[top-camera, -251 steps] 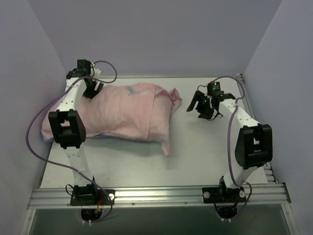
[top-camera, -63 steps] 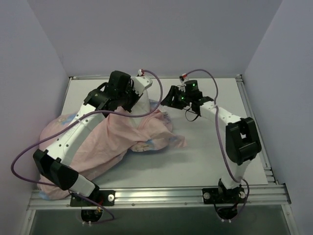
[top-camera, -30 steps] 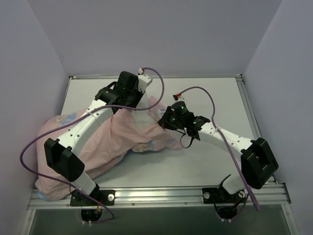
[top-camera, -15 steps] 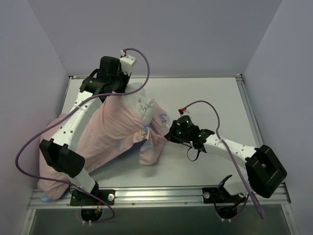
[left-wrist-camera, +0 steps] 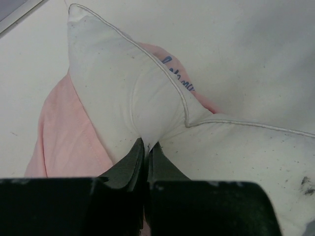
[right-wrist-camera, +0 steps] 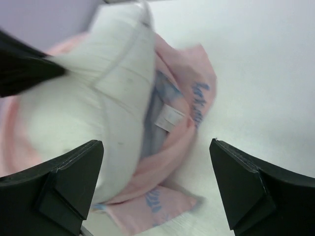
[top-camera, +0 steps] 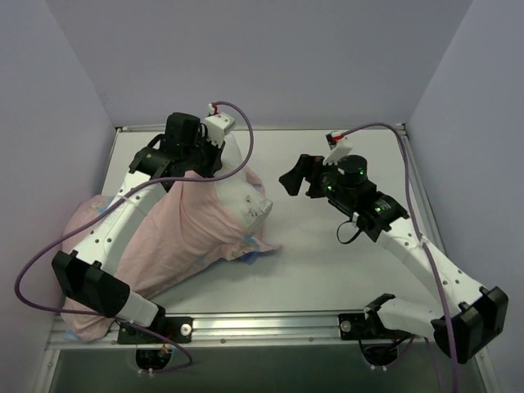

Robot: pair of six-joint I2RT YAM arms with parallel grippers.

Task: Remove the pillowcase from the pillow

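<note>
The white pillow (top-camera: 246, 196) pokes its bare end out of the pink pillowcase (top-camera: 164, 237), which bunches round its lower part toward the near left. My left gripper (top-camera: 195, 161) is over the pillow's far end. In the left wrist view it (left-wrist-camera: 146, 143) is shut on a pinch of the pillow (left-wrist-camera: 147, 93), with the pillowcase (left-wrist-camera: 64, 132) to the left. My right gripper (top-camera: 299, 174) hovers open to the right of the pillow, holding nothing. The right wrist view shows this gripper (right-wrist-camera: 157, 182) wide open above the pillowcase (right-wrist-camera: 182, 137) edge and the pillow (right-wrist-camera: 98, 98).
Grey enclosure walls stand on the left (top-camera: 49, 139), back and right. An aluminium rail (top-camera: 270, 323) runs along the near edge. Purple cables (top-camera: 246, 139) loop off both wrists. Bare white table (top-camera: 344, 270) lies under the right arm.
My right gripper has opened, let go of the pillowcase edge and pulled back up to the right. The loose edge dropped onto the table. The left gripper keeps its hold on the pillow.
</note>
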